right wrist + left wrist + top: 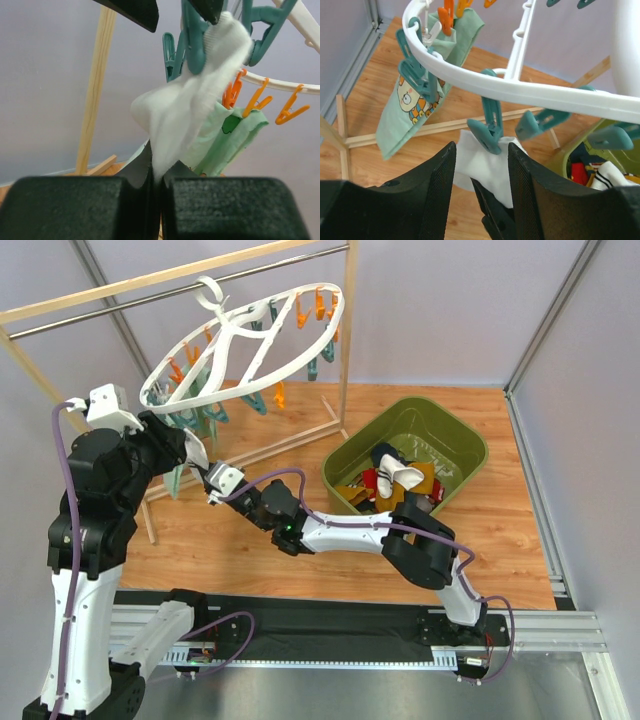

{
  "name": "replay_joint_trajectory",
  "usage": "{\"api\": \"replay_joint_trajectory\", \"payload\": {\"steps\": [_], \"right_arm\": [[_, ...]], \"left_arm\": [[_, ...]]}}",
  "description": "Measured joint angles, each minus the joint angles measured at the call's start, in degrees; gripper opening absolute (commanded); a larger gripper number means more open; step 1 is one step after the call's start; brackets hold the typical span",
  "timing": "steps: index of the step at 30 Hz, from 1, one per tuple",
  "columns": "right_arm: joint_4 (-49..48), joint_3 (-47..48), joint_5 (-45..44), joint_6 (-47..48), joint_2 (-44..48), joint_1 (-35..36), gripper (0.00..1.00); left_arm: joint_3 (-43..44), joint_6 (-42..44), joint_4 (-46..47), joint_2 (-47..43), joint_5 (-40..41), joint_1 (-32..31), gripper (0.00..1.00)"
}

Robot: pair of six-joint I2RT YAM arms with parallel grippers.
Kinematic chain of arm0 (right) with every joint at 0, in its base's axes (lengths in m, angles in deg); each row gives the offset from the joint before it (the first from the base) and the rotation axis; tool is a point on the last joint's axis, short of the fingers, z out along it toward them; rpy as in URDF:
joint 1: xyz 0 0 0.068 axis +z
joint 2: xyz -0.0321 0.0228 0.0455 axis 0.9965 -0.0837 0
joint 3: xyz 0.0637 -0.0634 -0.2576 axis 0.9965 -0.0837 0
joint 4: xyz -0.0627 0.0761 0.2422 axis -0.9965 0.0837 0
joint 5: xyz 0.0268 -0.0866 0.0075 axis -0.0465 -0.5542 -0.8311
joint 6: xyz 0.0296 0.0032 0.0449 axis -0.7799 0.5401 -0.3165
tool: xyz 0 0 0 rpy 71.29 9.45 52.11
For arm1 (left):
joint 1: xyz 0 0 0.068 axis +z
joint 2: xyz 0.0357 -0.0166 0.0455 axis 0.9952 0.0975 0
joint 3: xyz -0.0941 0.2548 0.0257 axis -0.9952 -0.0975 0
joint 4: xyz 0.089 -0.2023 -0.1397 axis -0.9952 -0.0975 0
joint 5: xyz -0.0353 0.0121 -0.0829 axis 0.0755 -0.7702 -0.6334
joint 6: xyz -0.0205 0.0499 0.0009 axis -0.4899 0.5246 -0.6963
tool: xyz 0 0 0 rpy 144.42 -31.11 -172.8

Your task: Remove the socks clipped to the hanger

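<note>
A white sock [186, 112] hangs from a teal clip [193, 42] on the white oval hanger [300, 335]. My right gripper [159, 165] is shut on the sock's lower end, reaching in from below. My left gripper [481, 150] is open, one finger [437, 192] on each side of that teal clip [491, 131] and of the sock's top [487, 167]. A mint green printed cloth [412, 97] hangs beside it from an orange clip [446, 17] and a teal one. In the top view both grippers meet under the hanger's near-left rim [185, 400].
An olive green bin [455, 435] at the right holds several loose socks [395, 480]. The wooden and metal rail frame [347, 340] carries the hanger, and its floor braces [270, 445] run under the arms. Other orange clips [260, 100] and teal clips [540, 122] dangle nearby.
</note>
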Motion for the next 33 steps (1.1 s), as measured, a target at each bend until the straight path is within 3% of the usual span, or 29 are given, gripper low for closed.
{"api": "replay_joint_trajectory", "payload": {"steps": [15,20,29,33], "right_arm": [[2.38,0.66,-1.11,8.07,0.0,1.99,0.0],[2.54,0.63,-1.77,8.0,0.02,1.97,0.0],[5.25,-7.15,2.25,-2.08,8.22,1.4,0.0],[7.06,-10.93,9.7,-10.4,14.88,-0.17,0.0]], "left_arm": [[1.07,-0.26,1.57,4.46,0.72,0.0,0.52],[0.85,0.76,2.6,3.28,-2.03,0.0,0.57],[2.58,4.5,-0.66,-1.18,-7.69,0.63,0.6],[3.58,6.16,-0.79,-2.93,-14.14,3.32,0.6]]}}
